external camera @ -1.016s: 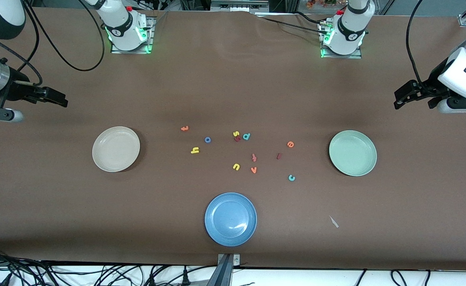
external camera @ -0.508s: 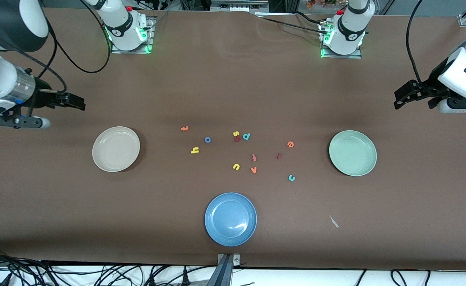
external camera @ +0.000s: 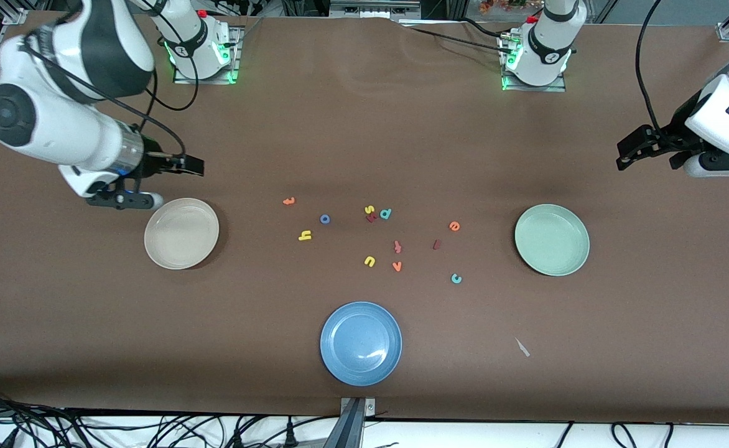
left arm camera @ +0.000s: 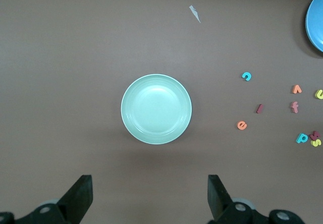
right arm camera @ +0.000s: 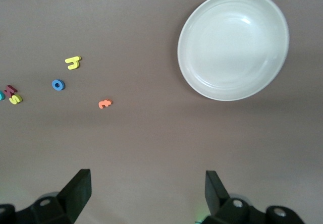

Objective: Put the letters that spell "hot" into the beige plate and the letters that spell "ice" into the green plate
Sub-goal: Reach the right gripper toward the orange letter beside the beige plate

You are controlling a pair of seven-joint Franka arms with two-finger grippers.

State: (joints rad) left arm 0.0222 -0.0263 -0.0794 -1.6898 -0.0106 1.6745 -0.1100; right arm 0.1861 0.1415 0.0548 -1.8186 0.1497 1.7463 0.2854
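The yellow h [external camera: 305,235], blue o [external camera: 325,219] and orange t [external camera: 288,201] lie loose on the table toward the beige plate [external camera: 181,233]. The orange e [external camera: 455,226], dark red i [external camera: 437,244] and teal c [external camera: 456,279] lie toward the green plate [external camera: 552,239]. Both plates hold nothing. My right gripper [external camera: 193,166] hangs open and empty over the table beside the beige plate [right arm camera: 233,45]. At the left arm's end of the table my left gripper [external camera: 635,152] waits, open and empty, with the green plate [left arm camera: 156,109] in its view.
Other letters lie among them: yellow s [external camera: 369,210], teal d [external camera: 385,214], pinkish f [external camera: 397,247], yellow u [external camera: 369,261], orange v [external camera: 397,266]. A blue plate [external camera: 361,343] sits nearer the front camera. A small pale scrap [external camera: 522,347] lies beside it.
My right arm has swung in from the table's end to beside the beige plate, gripper still open. The left arm and all letters have not moved.
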